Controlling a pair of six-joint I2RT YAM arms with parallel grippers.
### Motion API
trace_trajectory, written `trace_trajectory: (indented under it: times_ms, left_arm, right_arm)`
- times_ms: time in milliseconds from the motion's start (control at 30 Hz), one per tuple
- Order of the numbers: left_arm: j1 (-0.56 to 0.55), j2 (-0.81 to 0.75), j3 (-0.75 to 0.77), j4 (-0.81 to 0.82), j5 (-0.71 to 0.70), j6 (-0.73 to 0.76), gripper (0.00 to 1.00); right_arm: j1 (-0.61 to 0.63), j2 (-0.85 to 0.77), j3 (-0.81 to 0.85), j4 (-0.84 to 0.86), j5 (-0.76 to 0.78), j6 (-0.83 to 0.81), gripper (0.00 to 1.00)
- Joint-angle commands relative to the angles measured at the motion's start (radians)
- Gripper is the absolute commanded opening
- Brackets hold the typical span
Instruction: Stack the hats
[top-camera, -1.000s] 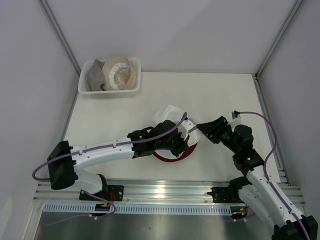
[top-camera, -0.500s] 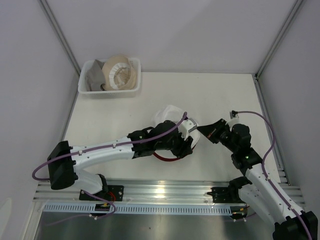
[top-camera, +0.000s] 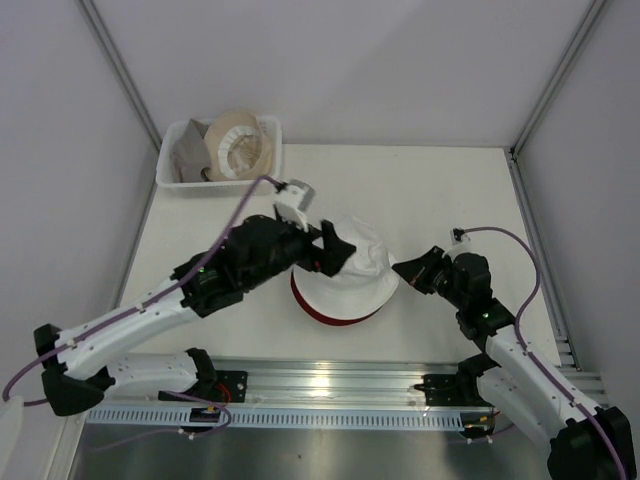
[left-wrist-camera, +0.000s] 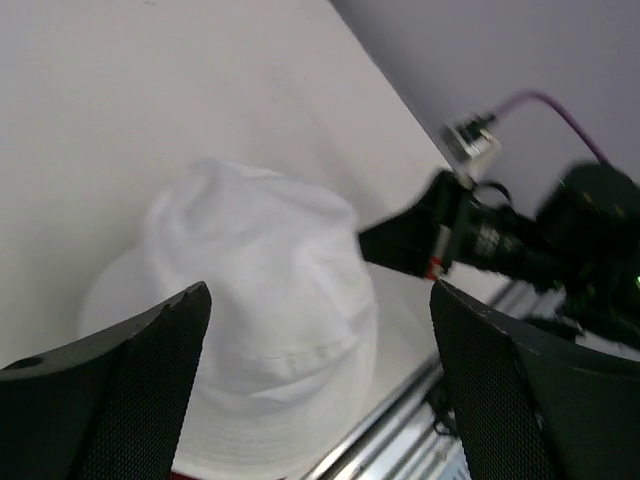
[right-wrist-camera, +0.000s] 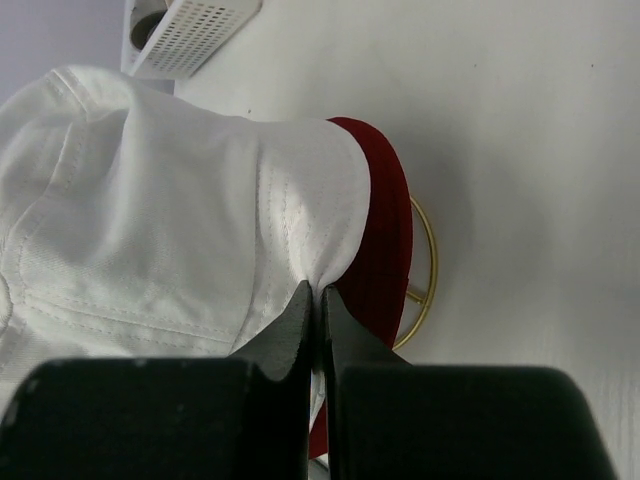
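White walls box in a pale table (top-camera: 450, 190), with both arms reaching toward the middle from the near edge. Back left sits the mesh basket (top-camera: 215, 183) with the beige hat (top-camera: 240, 145) and the grey hat (top-camera: 188, 158) stuffed in it, so I'd say half the pile is yet to be built. Centre of the table is where the stack is going: the white hat (top-camera: 350, 270) sits crown up on top of the dark red hat (top-camera: 325, 315), which only peeks out as a red crescent along the near brim. The left gripper (top-camera: 332, 252) hangs over the far-left side of the white crown with its jaws spread wide and nothing between them, looks like it's done its part with this one. The right gripper (top-camera: 405, 270) is the opposite, clamped tight on a little fold of the white brim on the right side, which the right wrist view shows really well. My guess is it's pinching the brim to tug it square over the red one underneath. Tiny detail: a thin yellowish loop (right-wrist-camera: 430, 270) pokes out beside the red brim, no idea what that is.
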Motion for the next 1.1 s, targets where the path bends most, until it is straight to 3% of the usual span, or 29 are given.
trace_trajectory:
  times_ms: [0, 133, 267, 533, 733, 1067]
  left_arm:
    - [0.132, -0.113, -0.105, -0.029, -0.101, -0.259, 0.92]
    - [0.212, -0.264, -0.330, 0.017, -0.176, -0.434, 0.88]
    - [0.235, -0.314, -0.412, 0.008, -0.252, -0.520, 0.83]
    - [0.306, -0.329, -0.575, 0.088, -0.173, -0.668, 0.65]
    - [0.308, -0.346, -0.646, 0.218, -0.150, -0.648, 0.53]
    - [0.308, -0.271, -0.676, 0.352, -0.075, -0.649, 0.53]
  right_arm:
    - [0.030, -0.021, -0.027, 0.064, 0.065, -0.079, 0.00]
    - [0.050, -0.044, -0.067, 0.128, 0.087, -0.083, 0.00]
    - [0.075, -0.032, -0.111, 0.182, 0.127, -0.093, 0.00]
    - [0.087, -0.027, -0.108, 0.180, 0.170, -0.117, 0.00]
    - [0.089, -0.013, -0.102, 0.206, 0.165, -0.110, 0.00]
    - [0.098, 0.018, -0.091, 0.229, 0.154, -0.105, 0.00]
